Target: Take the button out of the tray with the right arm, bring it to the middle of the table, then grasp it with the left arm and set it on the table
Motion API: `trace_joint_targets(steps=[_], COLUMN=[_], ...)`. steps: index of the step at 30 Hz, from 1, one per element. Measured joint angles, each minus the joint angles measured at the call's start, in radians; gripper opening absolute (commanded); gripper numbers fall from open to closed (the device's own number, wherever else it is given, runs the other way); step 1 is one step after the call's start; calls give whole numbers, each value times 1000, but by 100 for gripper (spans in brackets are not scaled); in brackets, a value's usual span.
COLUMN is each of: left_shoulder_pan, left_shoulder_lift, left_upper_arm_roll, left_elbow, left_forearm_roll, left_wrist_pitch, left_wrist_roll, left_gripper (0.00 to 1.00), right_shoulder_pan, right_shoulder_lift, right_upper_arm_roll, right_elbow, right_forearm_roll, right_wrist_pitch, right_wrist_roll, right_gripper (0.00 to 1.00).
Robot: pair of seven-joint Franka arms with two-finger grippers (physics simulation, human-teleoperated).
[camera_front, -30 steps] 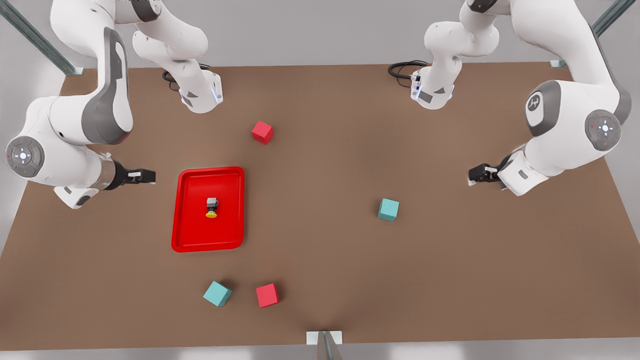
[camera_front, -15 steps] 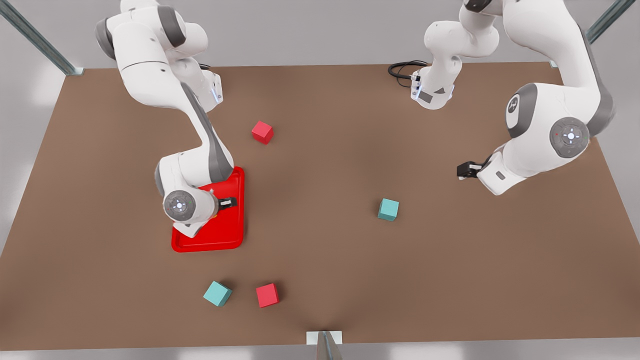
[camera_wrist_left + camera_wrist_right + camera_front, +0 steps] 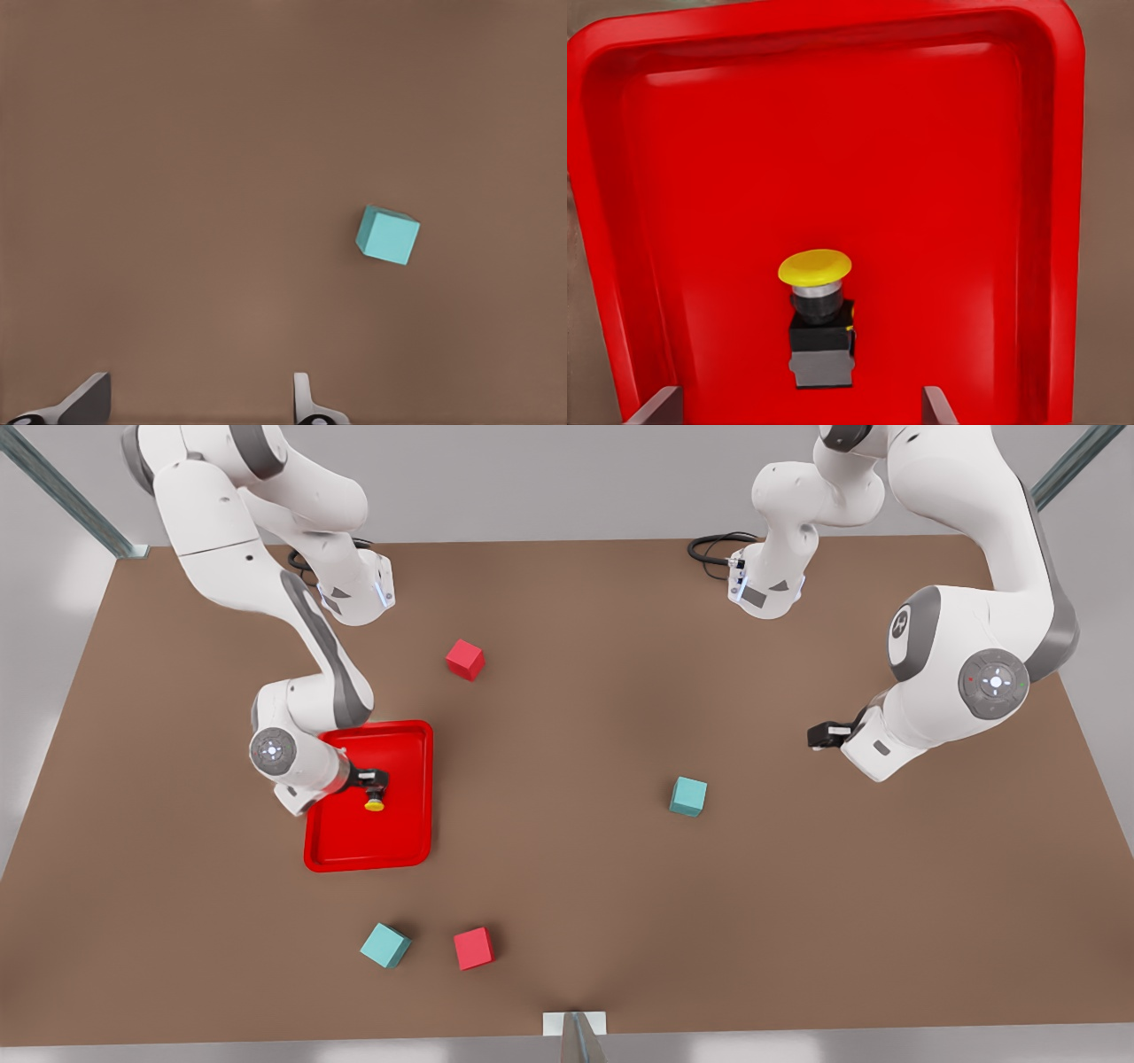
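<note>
Button (image 3: 819, 320): yellow cap, black neck, grey body, in red tray (image 3: 412, 841). Right gripper (image 3: 376, 781) fingers open over it. Left gripper (image 3: 819, 736) fingers open, waits, frame right. Two red cubes (image 3: 465, 660), two teal cubes (image 3: 688, 795) on desk (image 3: 576, 903).

My arms are glossy white with grey joint covers. Round caps glow faintly; black cables coil at both bases.

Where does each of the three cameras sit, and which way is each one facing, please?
Front view: high above the near edge of the table, looking steeply down; both arms show, the right gripper over the tray, the left gripper waiting over bare table.
Left wrist view: on the left arm, facing down at a teal cube; open fingertips show.
Right wrist view: on the right arm, facing into the tray at the button; open fingertips flank it.
Shared: front and right wrist views both show the button in the tray.
</note>
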Motion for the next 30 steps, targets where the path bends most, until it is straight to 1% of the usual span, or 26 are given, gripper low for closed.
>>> trace_joint_targets(steps=[7,11,16,22,30], left_shoulder_pan=[1,0,-6,-9,-19], left_shoulder_lift=[8,15,11,15,6], left_upper_arm_roll=[0,0,-1,-2,-1], left_elbow=[0,1,4,3,0], left_forearm_roll=[2,3,4,4,5], left_wrist_pitch=[1,2,0,1,-5], left_wrist_roll=[-17,-24,-33,-43,-52], left_gripper=[100,100,100,100,100], right_shoulder_pan=[-16,-16,-6,-19,-18], right_shoulder_lift=[-28,-32,-42,0,19], right_upper_arm_roll=[13,15,23,24,25], right_elbow=[-172,-204,-244,-248,-248], right_forearm_roll=[8,10,-47,-129,-158], right_wrist_pitch=[224,308,342,362,384], right_wrist_roll=[13,22,27,32,36], right_gripper=[100,100,100,100,100])
